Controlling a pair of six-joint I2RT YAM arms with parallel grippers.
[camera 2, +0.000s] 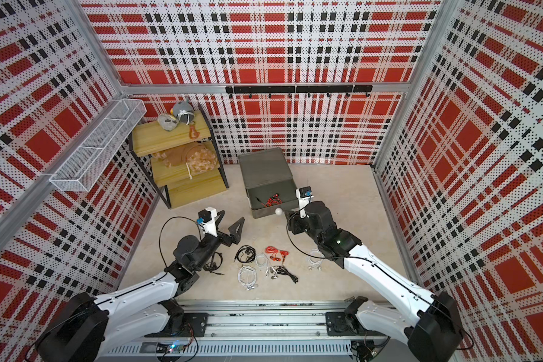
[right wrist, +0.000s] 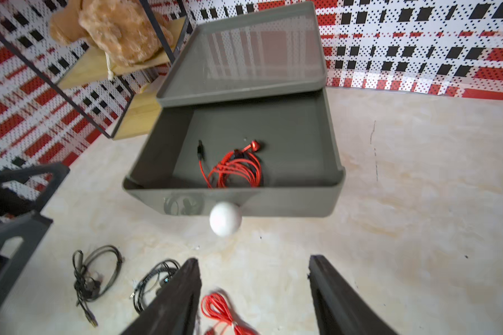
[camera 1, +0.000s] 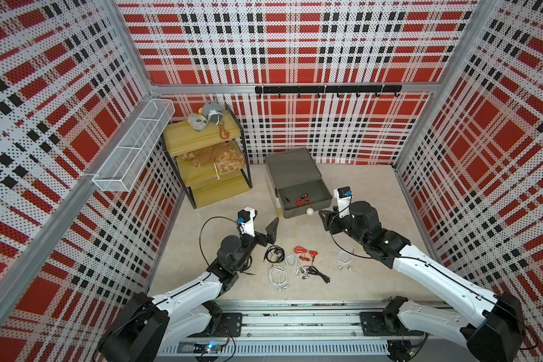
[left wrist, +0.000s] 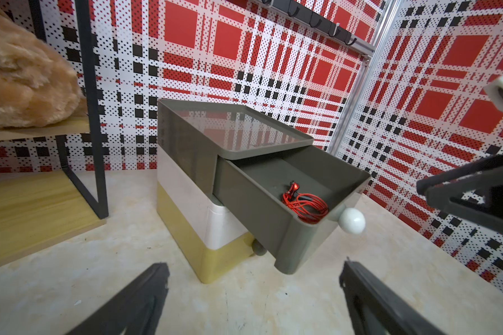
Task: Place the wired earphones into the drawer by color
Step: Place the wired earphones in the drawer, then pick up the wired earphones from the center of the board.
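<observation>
Red earphones (right wrist: 235, 168) in open drawer (right wrist: 273, 200) | remaining earphones (camera 1: 302, 250) on table (camera 1: 373, 282) between arms | likely light, limp, snaggy: pinch coil centre | left gripper (left wrist: 253, 268), right gripper (right wrist: 253, 259) both spread, empty

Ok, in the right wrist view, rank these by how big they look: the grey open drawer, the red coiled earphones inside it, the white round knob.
1. Grey open drawer
2. Red coiled earphones
3. White round knob, smallest even though it sits nearer the camera.
</observation>
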